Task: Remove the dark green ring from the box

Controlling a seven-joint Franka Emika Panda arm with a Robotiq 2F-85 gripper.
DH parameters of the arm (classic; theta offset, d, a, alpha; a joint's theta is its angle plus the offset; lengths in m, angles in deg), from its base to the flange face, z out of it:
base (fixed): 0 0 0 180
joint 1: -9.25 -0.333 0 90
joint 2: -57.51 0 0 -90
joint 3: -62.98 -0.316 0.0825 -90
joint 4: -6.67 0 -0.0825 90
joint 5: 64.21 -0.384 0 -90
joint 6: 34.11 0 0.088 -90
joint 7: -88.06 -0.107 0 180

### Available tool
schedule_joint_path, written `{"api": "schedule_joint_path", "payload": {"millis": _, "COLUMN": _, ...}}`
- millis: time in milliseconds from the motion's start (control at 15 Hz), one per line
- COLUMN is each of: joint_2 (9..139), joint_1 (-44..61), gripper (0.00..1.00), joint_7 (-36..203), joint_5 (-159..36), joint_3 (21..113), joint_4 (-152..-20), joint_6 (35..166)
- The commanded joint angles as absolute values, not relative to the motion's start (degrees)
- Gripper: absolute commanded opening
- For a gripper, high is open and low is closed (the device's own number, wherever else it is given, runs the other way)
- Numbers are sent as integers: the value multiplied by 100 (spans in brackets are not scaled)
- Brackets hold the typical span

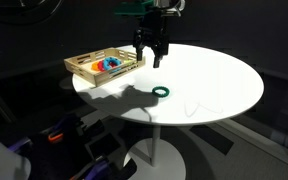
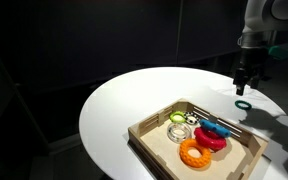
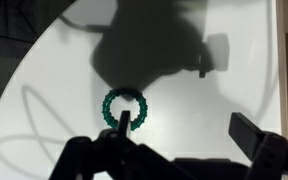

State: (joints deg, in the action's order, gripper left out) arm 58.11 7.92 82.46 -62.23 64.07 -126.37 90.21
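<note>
Wrist view: the gripper [image 3: 184, 140] enters from the near edge with its jaws spread wide. Nothing is held between the fingers [image 3: 121, 128].

1. Key relation. The dark green ring [image 3: 124, 105] lies flat on the white table [image 3: 44, 90]. It is not centred in the jaw gap. It sits just beyond the tip of the left-hand finger in this view, and that tip overlaps the ring's near edge in the picture. The right-hand finger is well apart from the ring.
2. Axis. The ring is a round hoop with no long axis, so no particular jaw rotation is favoured.
3. Height. In both exterior views the gripper [image 1: 150, 60] [image 2: 242, 88] hangs above the ring [image 1: 161, 93] [image 2: 243, 104] with clear space between them. The overlap in the wrist view is therefore judged to be line of sight, not contact.
4. Arm. The rig has a single arm, so there is no choice of nearer hand.

Farther off, the box [image 1: 84, 72] [image 2: 162, 135] stands well apart from the ring, near the table's edge. It holds an orange piece [image 2: 194, 153], a red piece [image 2: 212, 140] and a blue piece [image 2: 219, 128].

Assessment: the ring lies outside the box, so the removal appears complete. A straight upward withdrawal should clear it. Any sideways drift at low height risks the left finger nudging it.
</note>
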Motion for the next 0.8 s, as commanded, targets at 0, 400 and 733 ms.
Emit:
{"api": "schedule_joint_path", "payload": {"millis": 0, "joint_2": 5425, "joint_1": 806, "gripper": 100, "joint_7": 8421, "joint_5": -6242, "joint_3": 6323, "joint_4": -12475, "joint_6": 8373}}
{"api": "schedule_joint_path", "payload": {"millis": 400, "joint_2": 4920, "joint_1": 777, "gripper": 100, "joint_7": 8238, "joint_5": -6066, "joint_3": 6184, "joint_4": -12194, "joint_6": 7687}}
{"api": "schedule_joint_path", "payload": {"millis": 733, "joint_2": 4499, "joint_1": 787, "gripper": 100, "joint_7": 8145, "joint_5": -5996, "joint_3": 6097, "joint_4": -12170, "joint_6": 7672}}
